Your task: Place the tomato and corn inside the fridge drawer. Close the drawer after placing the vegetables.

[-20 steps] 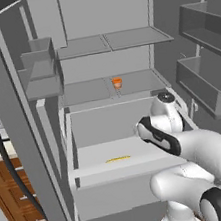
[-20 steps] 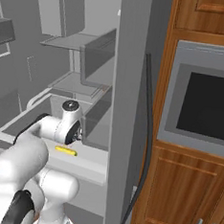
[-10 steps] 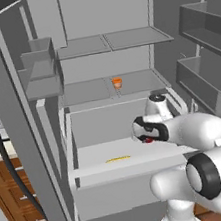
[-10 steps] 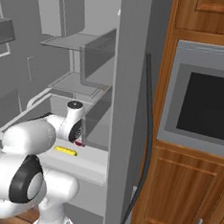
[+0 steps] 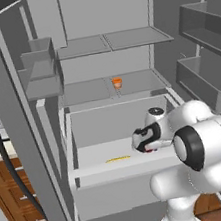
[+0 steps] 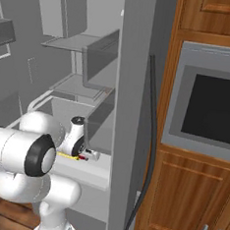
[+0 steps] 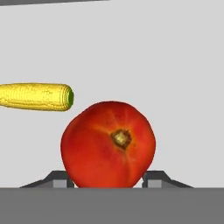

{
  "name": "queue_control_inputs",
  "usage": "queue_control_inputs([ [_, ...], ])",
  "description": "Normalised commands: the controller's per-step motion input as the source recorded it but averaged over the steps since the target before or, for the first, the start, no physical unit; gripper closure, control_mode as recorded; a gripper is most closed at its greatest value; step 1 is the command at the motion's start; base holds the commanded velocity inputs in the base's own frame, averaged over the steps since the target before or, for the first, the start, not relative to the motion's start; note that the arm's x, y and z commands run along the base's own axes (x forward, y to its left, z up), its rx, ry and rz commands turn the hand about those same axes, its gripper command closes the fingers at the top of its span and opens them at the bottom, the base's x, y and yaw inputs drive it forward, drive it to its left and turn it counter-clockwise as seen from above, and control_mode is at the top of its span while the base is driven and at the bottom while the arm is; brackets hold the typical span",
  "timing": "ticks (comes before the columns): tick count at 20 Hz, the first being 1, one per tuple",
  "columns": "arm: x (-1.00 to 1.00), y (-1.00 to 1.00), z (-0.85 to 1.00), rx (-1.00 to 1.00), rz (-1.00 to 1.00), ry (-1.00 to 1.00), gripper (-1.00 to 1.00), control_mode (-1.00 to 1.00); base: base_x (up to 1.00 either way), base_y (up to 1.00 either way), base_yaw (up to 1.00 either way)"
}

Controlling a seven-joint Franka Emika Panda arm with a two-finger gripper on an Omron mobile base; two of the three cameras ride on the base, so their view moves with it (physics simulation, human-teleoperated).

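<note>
A red tomato (image 7: 108,144) sits between my gripper's (image 7: 108,178) two dark fingertips (image 7: 60,177), and the gripper is shut on it. In the left base view the gripper (image 5: 146,146) hangs low inside the open fridge drawer (image 5: 116,195), with the tomato (image 5: 150,149) a red speck under the hand. The yellow corn (image 7: 37,96) lies on the drawer's pale floor just beside the tomato, greenish end toward it. It also shows as a thin yellow strip, the corn (image 5: 117,158), left of the hand. From the right, tomato (image 6: 83,158) and corn (image 6: 68,156) lie over the drawer (image 6: 96,173).
A small orange cup (image 5: 117,82) stands on the shelf above the drawer. Grey door bins (image 5: 205,74) hang at the right, more bins (image 5: 40,68) at the left. A wall oven (image 6: 211,108) and wooden cabinets (image 6: 188,202) flank the fridge.
The hand has sunk a little lower into the drawer with the tomato, and the arm's elbow has swung forward. The corn has not moved.
</note>
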Motion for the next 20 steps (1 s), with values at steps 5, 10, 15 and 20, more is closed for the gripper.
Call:
queue_control_inputs([
  [5,0.00,0.00,-0.45,0.00,0.00,0.00,1.00,-1.00,0.00,0.00,0.00],
  [10,-0.05,0.00,-0.39,0.00,0.00,-0.01,-1.00,-1.00,0.00,0.00,0.00],
  [15,-0.16,0.00,0.22,0.00,-0.04,-0.10,-1.00,-1.00,0.00,0.00,0.00],
  [20,-0.25,0.03,0.89,0.00,-0.03,-0.23,-1.00,-1.00,0.00,0.00,0.00],
])
